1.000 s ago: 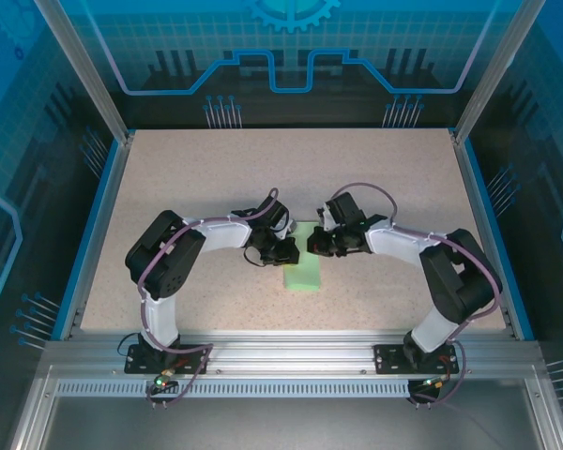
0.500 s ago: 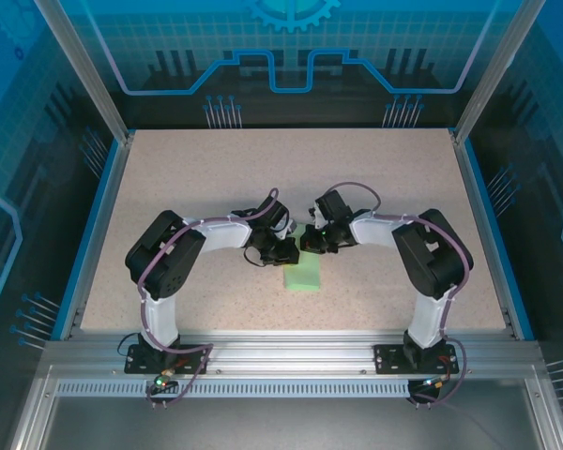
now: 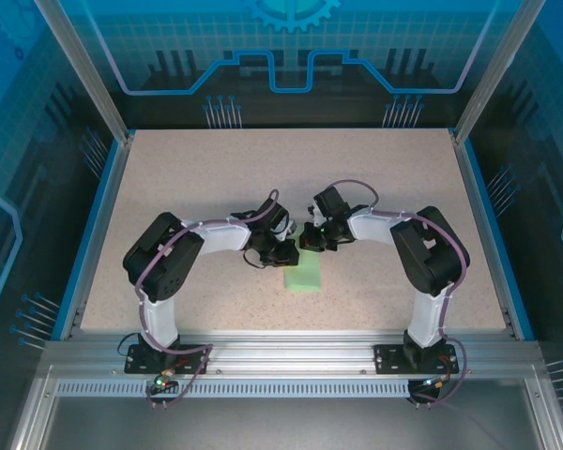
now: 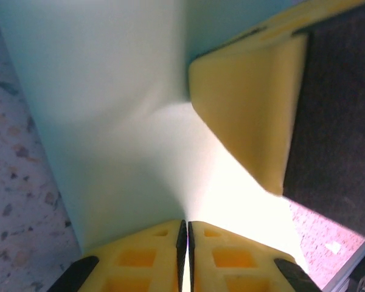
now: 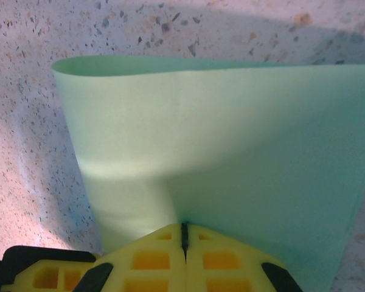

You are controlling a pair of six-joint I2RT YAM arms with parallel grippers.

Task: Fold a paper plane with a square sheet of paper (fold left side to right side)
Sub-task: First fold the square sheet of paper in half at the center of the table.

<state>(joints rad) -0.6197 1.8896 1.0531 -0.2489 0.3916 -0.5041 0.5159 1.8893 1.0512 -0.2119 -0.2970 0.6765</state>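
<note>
The square sheet of paper [image 3: 305, 274] lies pale green at the table's middle, partly folded over, with its far part raised between both grippers. My left gripper [image 3: 286, 251] is at the sheet's far left, and its jaws [image 4: 184, 224] are slightly open on the paper [image 4: 109, 91], which puckers at their tips. My right gripper [image 3: 310, 240] meets it from the right. In the right wrist view the paper [image 5: 231, 134] curves over in a loop, and the shut right gripper [image 5: 184, 228] presses on top of it. A yellow right finger [image 4: 249, 103] presses the sheet close by.
The speckled table [image 3: 197, 178] has blue raised edges at left and right. An aluminium rail [image 3: 281, 352] holding both arm bases runs along the near side. Both forearms reach inward and nearly meet over the sheet.
The right arm has pulled its elbow inward and its gripper has shifted slightly left and farther back along the paper. The left arm has hardly moved.
</note>
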